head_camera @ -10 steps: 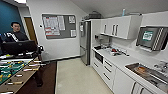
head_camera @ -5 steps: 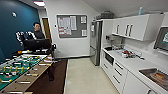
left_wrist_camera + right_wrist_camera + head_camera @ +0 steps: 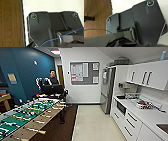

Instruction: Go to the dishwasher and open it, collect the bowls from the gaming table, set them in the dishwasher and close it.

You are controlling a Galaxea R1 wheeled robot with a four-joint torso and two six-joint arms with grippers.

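Note:
The gaming table [image 3: 42, 122], with a green field, rods and a wooden rim, runs along the left of the head view. I cannot make out any bowls on it. No stainless dishwasher front can be picked out among the white lower cabinets [image 3: 130, 124] on the right. A dark-fronted unit [image 3: 121, 107] is set into those cabinets, and I cannot tell what it is. Both wrist views look down past the robot's own dark plates, the left one at brown carpet [image 3: 10, 22] and the right one at a wooden surface [image 3: 97, 18].
A person [image 3: 52, 79] with a control rig stands behind the table's far end. A steel fridge [image 3: 107, 89] stands at the back right, beside a white counter [image 3: 147, 114] with a rack of dishes [image 3: 143, 105]. A light floor strip [image 3: 95, 124] lies between table and cabinets.
The camera has turned to the left: the gaming table fills more of the left side, and the person, fridge and counter have shifted right in the picture.

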